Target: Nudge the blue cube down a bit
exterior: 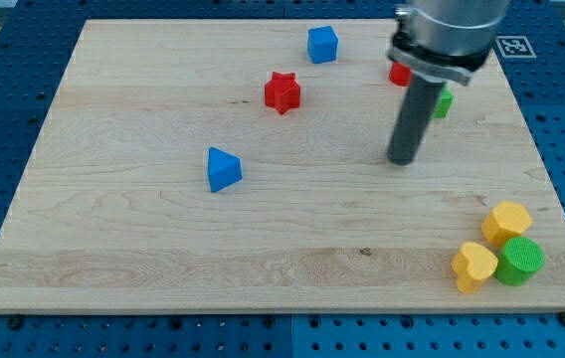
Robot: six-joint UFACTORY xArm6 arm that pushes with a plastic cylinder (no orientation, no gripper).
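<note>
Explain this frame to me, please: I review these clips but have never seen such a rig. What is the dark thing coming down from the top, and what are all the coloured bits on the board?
There is one camera picture, looking down at a wooden board. The dark thing is a robot arm ending in a plain rod; it holds nothing and only pushes. My tip rests on the board, below and to the view's right of the blue cube. A red star and a blue wedge-like block lie further left. Behind the arm peek a red block and a green block, shapes hidden. At the bottom right cluster two yellow blocks and a green cylinder.
</note>
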